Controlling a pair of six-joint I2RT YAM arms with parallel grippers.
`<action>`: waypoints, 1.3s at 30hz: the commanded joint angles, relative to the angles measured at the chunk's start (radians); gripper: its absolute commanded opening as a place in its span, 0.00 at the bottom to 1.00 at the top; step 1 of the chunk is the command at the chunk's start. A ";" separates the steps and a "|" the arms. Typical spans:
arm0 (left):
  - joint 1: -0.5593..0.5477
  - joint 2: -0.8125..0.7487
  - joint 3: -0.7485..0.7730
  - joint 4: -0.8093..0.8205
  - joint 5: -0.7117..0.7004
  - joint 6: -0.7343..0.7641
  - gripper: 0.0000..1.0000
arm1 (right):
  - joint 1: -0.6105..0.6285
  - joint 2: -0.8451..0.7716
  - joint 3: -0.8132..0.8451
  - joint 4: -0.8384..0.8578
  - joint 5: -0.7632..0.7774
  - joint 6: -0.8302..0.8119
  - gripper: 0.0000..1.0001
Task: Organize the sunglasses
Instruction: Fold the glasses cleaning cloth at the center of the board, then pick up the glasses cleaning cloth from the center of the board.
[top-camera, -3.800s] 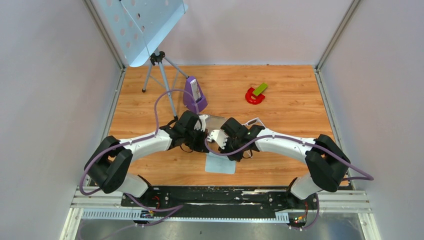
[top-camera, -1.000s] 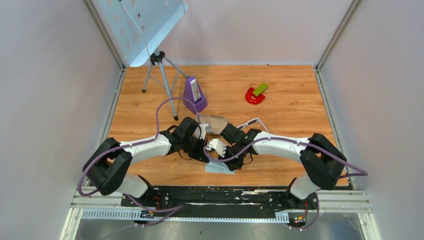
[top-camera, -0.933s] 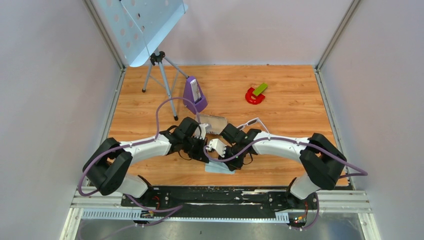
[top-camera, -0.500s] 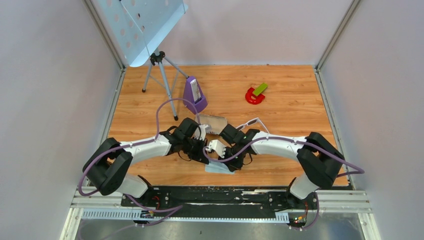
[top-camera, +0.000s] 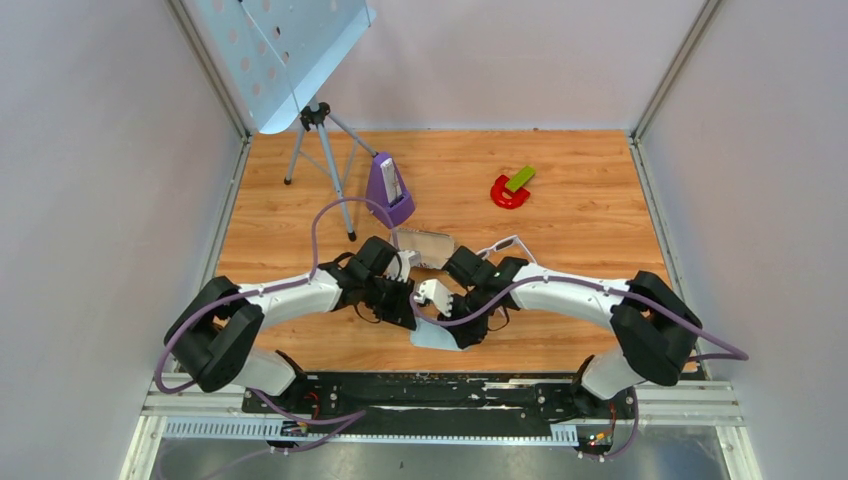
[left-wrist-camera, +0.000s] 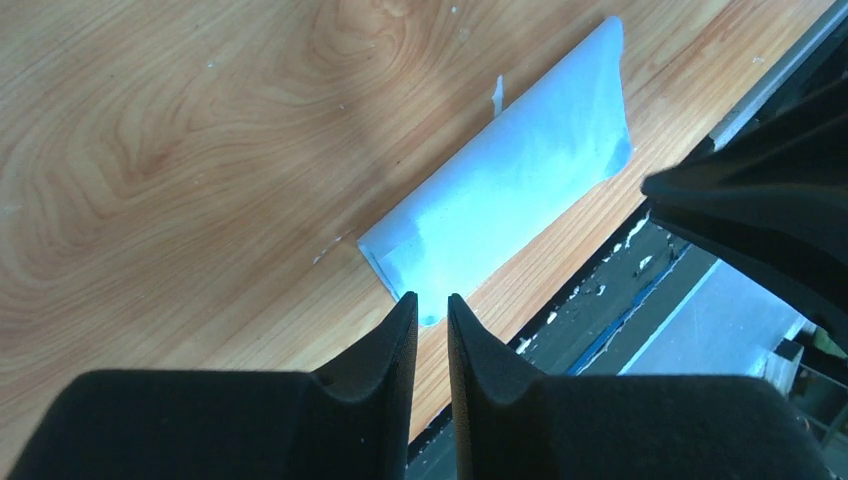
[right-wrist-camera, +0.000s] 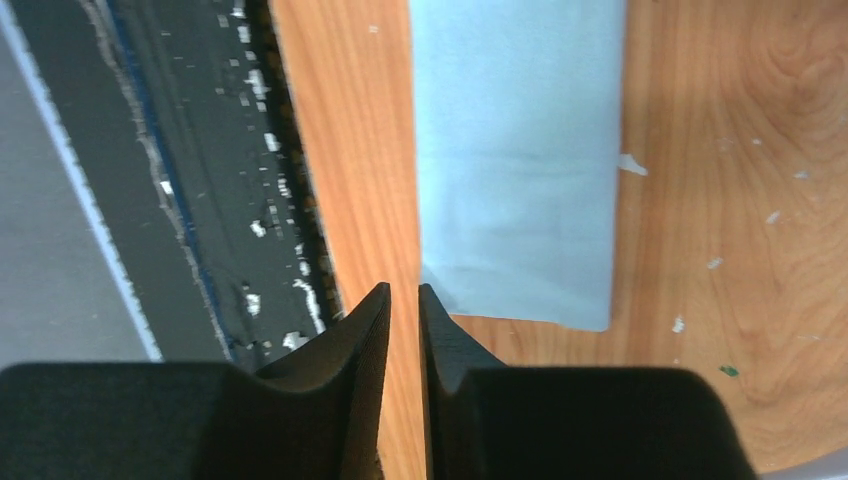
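Between the fingers of the left gripper (left-wrist-camera: 424, 305) I see only a sliver of gap and nothing held; the right gripper (right-wrist-camera: 404, 295) is the same. Both hang over the folded blue cloth (left-wrist-camera: 510, 190) at the near edge. Farther off, the sunglasses (top-camera: 508, 240) lie on the table (top-camera: 580, 230), partly hidden by the right arm (top-camera: 570, 290), right of the case (top-camera: 425, 247). The cloth looks done; stowing the glasses remains, I judge.

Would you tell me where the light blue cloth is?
Top view: the light blue cloth lies at the table's near edge, centre, by the left gripper and right gripper.
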 joint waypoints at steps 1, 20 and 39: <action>-0.005 -0.038 0.035 -0.034 -0.050 0.020 0.22 | 0.017 -0.030 0.023 -0.077 -0.147 -0.022 0.21; -0.006 0.001 0.243 -0.221 -0.326 0.267 0.72 | -0.309 -0.124 0.047 -0.112 -0.029 -0.156 0.22; -0.096 0.214 0.357 -0.365 -0.199 0.544 0.49 | -0.469 -0.240 -0.026 -0.118 -0.200 -0.221 0.23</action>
